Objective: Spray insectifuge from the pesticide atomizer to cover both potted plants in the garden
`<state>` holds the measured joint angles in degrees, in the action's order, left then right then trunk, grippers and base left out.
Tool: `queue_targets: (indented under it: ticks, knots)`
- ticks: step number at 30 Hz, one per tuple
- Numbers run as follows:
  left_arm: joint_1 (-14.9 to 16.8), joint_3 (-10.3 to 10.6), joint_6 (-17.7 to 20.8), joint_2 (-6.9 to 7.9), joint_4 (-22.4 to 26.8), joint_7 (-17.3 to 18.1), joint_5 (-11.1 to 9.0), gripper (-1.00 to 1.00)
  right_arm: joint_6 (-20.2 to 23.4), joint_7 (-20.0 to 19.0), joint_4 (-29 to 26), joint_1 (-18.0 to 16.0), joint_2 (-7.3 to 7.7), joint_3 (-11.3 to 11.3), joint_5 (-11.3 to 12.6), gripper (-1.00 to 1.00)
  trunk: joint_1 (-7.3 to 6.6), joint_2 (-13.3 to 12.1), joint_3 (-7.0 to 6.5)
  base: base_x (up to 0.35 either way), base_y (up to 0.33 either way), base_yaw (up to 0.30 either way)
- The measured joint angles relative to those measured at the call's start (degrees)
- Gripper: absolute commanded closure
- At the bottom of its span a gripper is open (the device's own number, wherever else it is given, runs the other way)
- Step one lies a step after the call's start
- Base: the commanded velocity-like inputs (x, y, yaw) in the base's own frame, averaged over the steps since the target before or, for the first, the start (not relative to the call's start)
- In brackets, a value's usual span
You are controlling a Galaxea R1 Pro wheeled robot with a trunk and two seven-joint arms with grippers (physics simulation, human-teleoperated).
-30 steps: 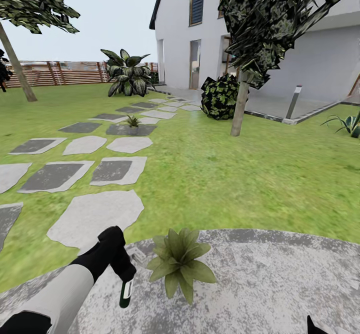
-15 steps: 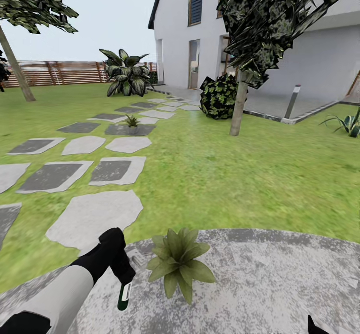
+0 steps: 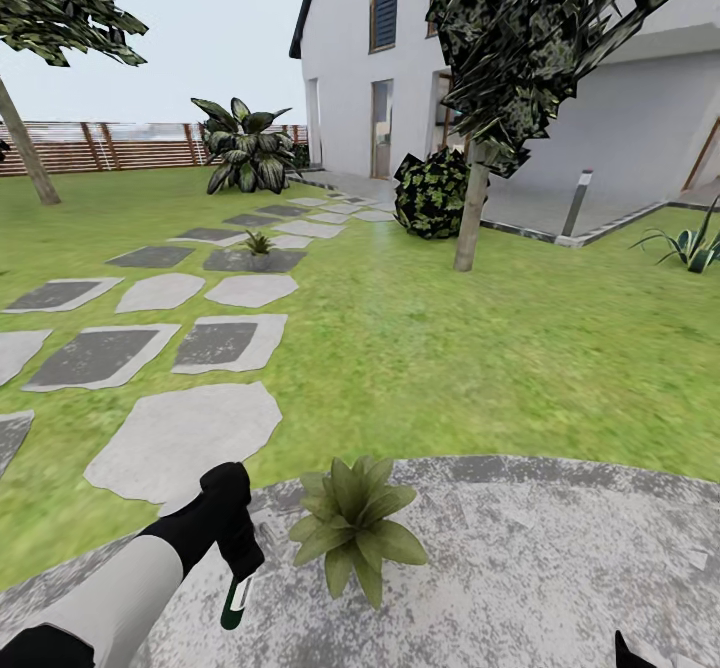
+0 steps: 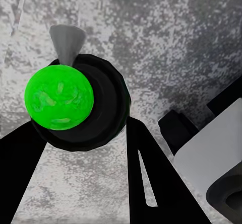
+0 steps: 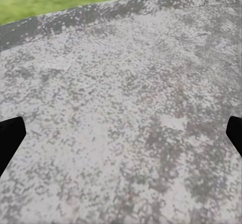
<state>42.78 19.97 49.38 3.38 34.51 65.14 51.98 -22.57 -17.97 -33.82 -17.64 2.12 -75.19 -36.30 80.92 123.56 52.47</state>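
Left gripper at lower left of head view, clamped on pesticide atomizer; bottle hangs below black fingers, over grey patio. Near potted plant just right of it, apart. Second potted plant far up slab path, upper left. Left wrist view adds atomizer end-on: green disc, grey nozzle, dark fingers either side. Right gripper: finger tips at right wrist frame edges, wide apart, bare patio between.

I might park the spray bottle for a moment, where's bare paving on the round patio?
The patio is bare right of the near potted plant. It is crowded between that plant and the left gripper holding the atomizer.
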Motion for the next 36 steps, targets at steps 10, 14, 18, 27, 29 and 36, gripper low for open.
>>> queue_targets:
  ticks: [10, 14, 18, 27, 29, 36]
  knots:
    - [0.0, -0.5, 0.2, -0.27, 0.1, -0.1, 0.2, 1.0, 0.0, 0.0, 0.1, 0.0, 0.0, 0.0, 0.0, -1.0, 0.0, 0.0, 0.0, 0.003, 0.003, 0.0]
    - [0.0, -0.3, 0.2, -0.55, 0.1, -0.1, 0.3, 1.0, -0.1, 0.0, 0.1, 0.0, 0.01, 0.0, 0.0, -1.0, -0.02, 0.0, 0.0, 0.097, 0.115, 0.0]
    - [0.0, -0.5, 0.1, -0.72, 0.1, -0.1, 0.1, 1.0, -0.1, 0.0, 0.1, 0.0, 0.0, 0.0, -0.1, -1.0, 0.0, 0.0, 0.0, 0.0, 0.0, 0.0]
    - [0.0, -0.2, 0.0, -0.7, 0.2, -0.1, 0.0, 1.0, -0.1, 0.0, 0.2, 0.0, 0.0, 0.0, -0.1, -1.0, 0.0, 0.0, 0.0, 0.0, 0.0, 0.0]
    - [0.0, 0.1, -0.1, -0.69, 0.2, -0.1, 0.1, 1.0, -0.1, 0.0, 0.2, 0.0, 0.0, 0.0, -0.1, -1.0, 0.0, 0.0, 0.0, 0.0, 0.0, 0.0]
    - [0.8, 0.1, -6.5, 0.08, 0.1, 2.5, 0.5, 1.0, -0.1, 0.0, 0.3, 0.0, 0.0, 0.1, -0.1, -1.0, 0.0, 0.0, 0.0, 0.0, 0.0, 0.0]
